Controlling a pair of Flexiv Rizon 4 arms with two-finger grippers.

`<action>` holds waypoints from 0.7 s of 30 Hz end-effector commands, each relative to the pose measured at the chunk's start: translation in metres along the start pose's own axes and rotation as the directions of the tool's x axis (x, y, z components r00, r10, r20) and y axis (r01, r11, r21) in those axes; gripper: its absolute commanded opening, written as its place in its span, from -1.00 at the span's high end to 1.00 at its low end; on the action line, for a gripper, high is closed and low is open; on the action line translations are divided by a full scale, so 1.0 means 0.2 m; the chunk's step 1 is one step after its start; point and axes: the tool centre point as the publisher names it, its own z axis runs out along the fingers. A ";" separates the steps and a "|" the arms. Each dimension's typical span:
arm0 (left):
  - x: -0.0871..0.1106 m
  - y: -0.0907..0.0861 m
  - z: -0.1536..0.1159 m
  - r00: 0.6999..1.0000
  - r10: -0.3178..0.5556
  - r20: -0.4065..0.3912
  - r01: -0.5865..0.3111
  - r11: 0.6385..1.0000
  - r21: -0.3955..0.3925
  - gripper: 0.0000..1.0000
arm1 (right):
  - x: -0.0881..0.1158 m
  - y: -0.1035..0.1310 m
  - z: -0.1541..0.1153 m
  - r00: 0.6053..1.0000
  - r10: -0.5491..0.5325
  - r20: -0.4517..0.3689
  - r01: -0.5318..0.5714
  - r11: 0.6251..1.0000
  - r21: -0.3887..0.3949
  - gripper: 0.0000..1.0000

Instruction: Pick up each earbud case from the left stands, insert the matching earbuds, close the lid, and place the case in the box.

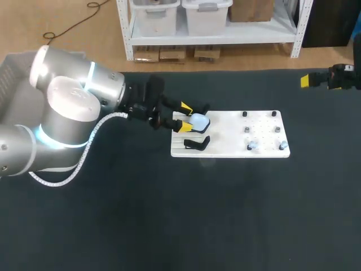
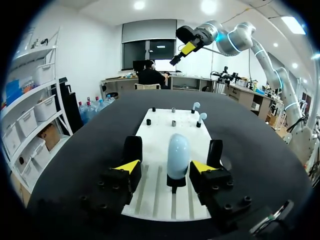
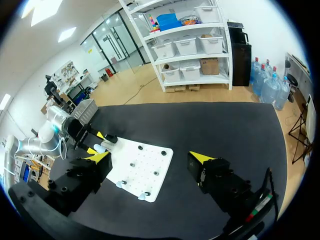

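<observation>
Wide black surface (image 1: 169, 226), and the big left arm (image 1: 67, 113) is out over it at the white board (image 1: 225, 135). Its end effector (image 1: 186, 118) sits spread around the pale earbud case (image 2: 178, 152), with one yellow-tipped finger on each side and a gap both ways. Nothing is in hand. The case is upright on its black stand (image 2: 172, 182) at the board's left end. Away at the far side, the right end effector (image 3: 150, 157) hangs high above the surface, fingers wide apart, empty too.

So this looks like the grab. To do it well, I'd keep the case centred so both fingers meet it together. Close on its sides, not its rounded top, then lift straight up off the stand. That glossy shell looks slippery, and a lopsided squeeze could tip it over.

Counting now: two arms, one board, one case. Three stands at the left end, one carrying the case, the other (image 1: 197, 144) two bare. Two earbuds (image 1: 253, 145) perch at the board's right end. Four small dark pegs (image 1: 247, 130) stand bare beside them.
</observation>
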 end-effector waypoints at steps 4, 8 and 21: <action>0.00 0.02 0.04 1.000 -0.002 0.005 0.002 1.000 0.013 -0.19 | 0.00 0.00 0.00 1.000 -0.001 0.000 0.001 1.000 -0.001 -1.00; 0.00 0.01 0.06 1.000 -0.008 0.009 0.008 1.000 0.018 -0.16 | 0.00 0.00 0.00 1.000 -0.001 0.000 0.001 1.000 -0.001 -1.00; -0.02 0.00 0.05 1.000 -0.016 0.027 0.015 1.000 0.022 -0.05 | 0.00 0.00 0.00 1.000 -0.001 0.000 0.001 1.000 -0.001 -1.00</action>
